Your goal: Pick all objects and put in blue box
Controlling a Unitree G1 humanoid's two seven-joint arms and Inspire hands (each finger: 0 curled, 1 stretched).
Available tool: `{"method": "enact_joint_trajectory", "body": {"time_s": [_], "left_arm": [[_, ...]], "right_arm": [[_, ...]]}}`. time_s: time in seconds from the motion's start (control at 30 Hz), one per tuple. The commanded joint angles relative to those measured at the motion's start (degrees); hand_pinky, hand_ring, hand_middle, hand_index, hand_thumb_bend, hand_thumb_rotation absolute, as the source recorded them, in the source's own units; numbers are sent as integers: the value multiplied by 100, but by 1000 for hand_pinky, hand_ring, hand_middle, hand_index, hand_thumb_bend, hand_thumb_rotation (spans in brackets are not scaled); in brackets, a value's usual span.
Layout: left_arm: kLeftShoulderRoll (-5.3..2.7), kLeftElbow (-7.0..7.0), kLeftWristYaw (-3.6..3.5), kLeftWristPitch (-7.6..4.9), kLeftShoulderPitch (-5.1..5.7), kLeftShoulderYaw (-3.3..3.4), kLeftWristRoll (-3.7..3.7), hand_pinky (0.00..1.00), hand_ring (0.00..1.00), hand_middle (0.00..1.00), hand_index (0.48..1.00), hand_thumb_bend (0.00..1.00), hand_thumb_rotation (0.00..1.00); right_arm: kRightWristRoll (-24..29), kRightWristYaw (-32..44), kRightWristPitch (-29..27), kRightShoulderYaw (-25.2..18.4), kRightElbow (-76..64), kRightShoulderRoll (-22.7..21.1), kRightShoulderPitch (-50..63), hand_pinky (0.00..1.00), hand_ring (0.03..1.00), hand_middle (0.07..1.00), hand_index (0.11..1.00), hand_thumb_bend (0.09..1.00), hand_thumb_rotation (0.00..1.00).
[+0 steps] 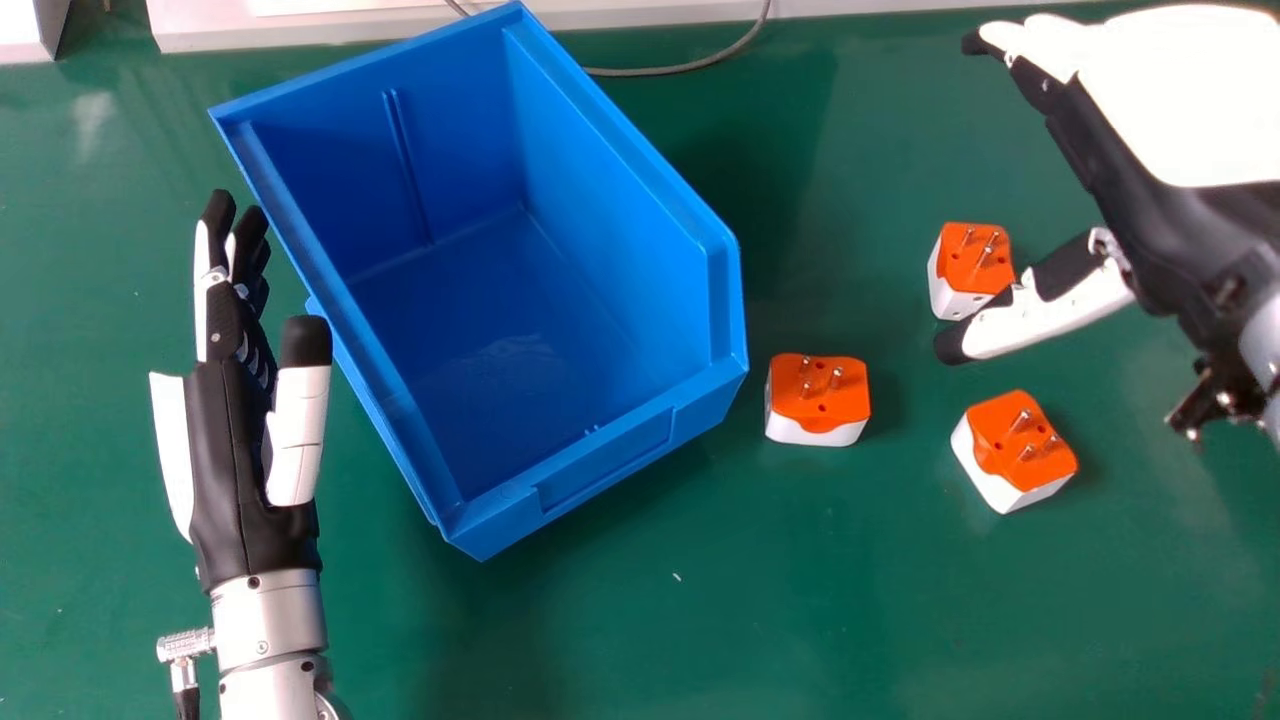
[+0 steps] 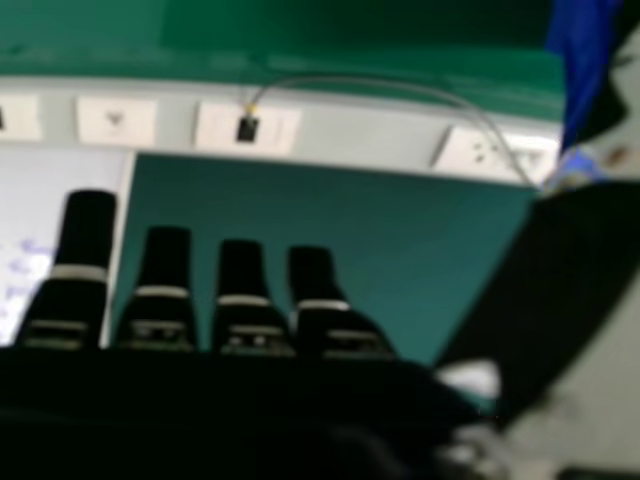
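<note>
Hovering over the worktop (image 1: 600, 640), the right hand (image 1: 1135, 190) has its fingers straight and spread, thumb out, nothing pinched. In the head view the thumb overlaps the far plug (image 1: 970, 250), can't tell if they touch. Near plug (image 1: 1000, 425) sits closer to the robot, third plug (image 1: 835, 400) just beside the blue box (image 1: 540, 330), left hand (image 1: 225, 450) open past the box's other side

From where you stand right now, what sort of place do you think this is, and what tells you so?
Probably a lab or workshop bench: there is a green work surface, a pale strip of sockets with a cable running from it, and an open blue box for holding parts.
</note>
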Motion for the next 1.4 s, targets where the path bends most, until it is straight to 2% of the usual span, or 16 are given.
{"method": "enact_joint_trajectory", "body": {"time_s": [0.0,0.13,0.17,0.27,0.4,0.63,0.77,0.87,0.97,1.03,1.1,1.23,1.37], "left_arm": [[-54,-101,-57,-51,-32,-104,32,976,951,936,955,938,921],[-80,-126,-98,-32,-13,-141,0,978,950,935,954,938,919],[-80,-129,-104,-35,-6,-147,-1,986,954,936,954,939,917],[-71,-118,-103,-52,4,-150,12,990,955,936,955,941,918],[-77,-134,-112,-47,10,-155,-25,995,956,936,953,942,916],[-33,-144,-78,-29,1,-137,18,994,955,935,952,944,916],[-19,-140,-58,-27,-13,-131,39,994,955,936,953,949,920],[-21,-149,-45,-7,-22,-120,25,988,955,937,954,946,925],[-3,-132,16,-19,-27,-90,60,989,956,937,955,948,926],[-4,-130,51,-22,-26,-68,58,990,957,938,956,947,929],[-5,-135,72,-31,-29,-55,53,988,957,937,956,947,929],[18,-103,125,-70,-24,-33,106,983,953,936,956,945,928],[16,-118,143,-65,-14,-34,109,972,950,935,954,936,927]], "right_arm": [[8,104,53,71,123,-116,-275,703,864,893,883,933,272],[111,286,89,199,483,-213,-467,691,861,894,884,934,242],[154,358,57,258,644,-279,-542,683,864,900,886,921,208],[258,448,-10,387,967,-418,-677,683,863,900,887,916,196],[338,417,-74,577,1341,-557,-791,693,860,894,888,912,191],[367,383,7,918,2053,-605,-1089,710,872,899,890,912,191],[441,-41,-217,1122,2863,-675,-1367,708,878,901,891,910,187],[523,-778,-482,1221,3679,-698,-1635,710,877,902,887,896,179],[690,-1451,-739,1245,4457,-732,-1936,714,876,902,884,889,172],[820,-1768,-817,1261,4952,-736,-2171,713,876,904,881,873,156],[955,-1962,-863,1284,5368,-736,-2393,719,881,908,881,864,154],[1055,-2255,-1005,1478,6024,-792,-2807,729,902,922,880,839,144],[1158,-2498,-1180,1669,6544,-834,-3106,720,915,929,874,829,154]]}}
